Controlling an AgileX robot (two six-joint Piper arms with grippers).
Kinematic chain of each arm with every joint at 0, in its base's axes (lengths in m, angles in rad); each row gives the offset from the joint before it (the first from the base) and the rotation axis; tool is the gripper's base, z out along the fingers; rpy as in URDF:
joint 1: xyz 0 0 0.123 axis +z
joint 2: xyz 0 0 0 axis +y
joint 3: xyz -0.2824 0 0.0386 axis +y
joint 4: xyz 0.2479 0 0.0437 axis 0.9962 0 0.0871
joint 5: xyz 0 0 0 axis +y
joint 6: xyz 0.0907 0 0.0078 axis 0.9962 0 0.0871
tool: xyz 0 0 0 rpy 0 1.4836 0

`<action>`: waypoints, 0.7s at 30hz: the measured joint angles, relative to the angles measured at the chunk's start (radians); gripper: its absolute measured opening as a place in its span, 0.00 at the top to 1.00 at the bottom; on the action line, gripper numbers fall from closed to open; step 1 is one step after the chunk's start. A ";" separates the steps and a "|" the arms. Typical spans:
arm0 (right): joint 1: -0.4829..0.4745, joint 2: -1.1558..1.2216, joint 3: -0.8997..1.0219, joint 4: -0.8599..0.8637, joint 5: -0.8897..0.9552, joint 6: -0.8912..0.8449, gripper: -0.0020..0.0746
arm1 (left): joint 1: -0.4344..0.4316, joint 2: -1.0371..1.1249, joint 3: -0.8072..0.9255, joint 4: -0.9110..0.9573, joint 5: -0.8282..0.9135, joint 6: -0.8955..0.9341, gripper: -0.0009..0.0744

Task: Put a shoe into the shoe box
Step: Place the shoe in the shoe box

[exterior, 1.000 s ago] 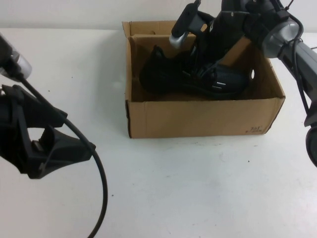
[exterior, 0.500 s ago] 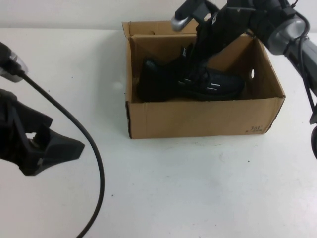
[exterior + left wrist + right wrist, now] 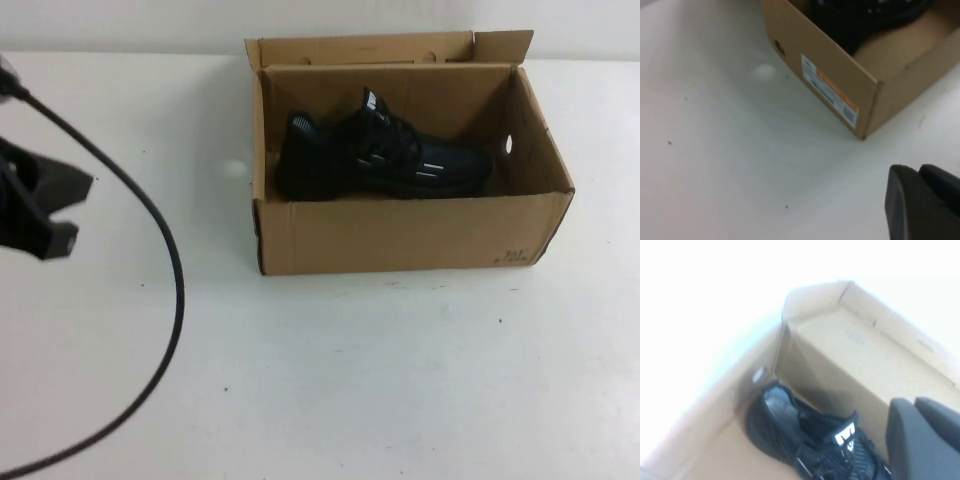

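The black shoe (image 3: 380,160) lies on its sole inside the brown shoe box (image 3: 400,235), toe toward the end wall with the round hole (image 3: 507,145). Nothing holds it. My left gripper (image 3: 82,210) is at the table's far left edge, well away from the box, shut and empty. In the left wrist view its fingertips (image 3: 917,170) hover over bare table near the box corner (image 3: 860,115). My right gripper is out of the high view. In the right wrist view it (image 3: 912,402) is above the box's far wall (image 3: 850,350), over the shoe (image 3: 790,440), shut and empty.
The box flaps stand open along the far edge (image 3: 360,48). A black cable (image 3: 175,300) loops across the table's left side. White table lies in front of and beside the box (image 3: 400,360).
The right arm has let go of the shoe, lifted out of the box and left the high view. The shoe has settled flat in the box. The left gripper has drawn back to the left.
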 joint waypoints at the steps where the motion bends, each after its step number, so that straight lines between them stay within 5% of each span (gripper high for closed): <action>1: 0.000 -0.024 -0.001 0.000 0.008 0.031 0.99 | 0.000 0.000 0.000 -0.007 -0.030 0.000 0.99; 12: 0.000 -0.272 0.069 -0.020 -0.007 0.126 0.99 | 0.000 -0.035 0.007 -0.092 -0.254 0.000 0.99; 21: 0.000 -0.576 0.563 0.043 -0.343 0.092 0.99 | 0.000 -0.205 0.169 -0.121 -0.449 0.000 0.99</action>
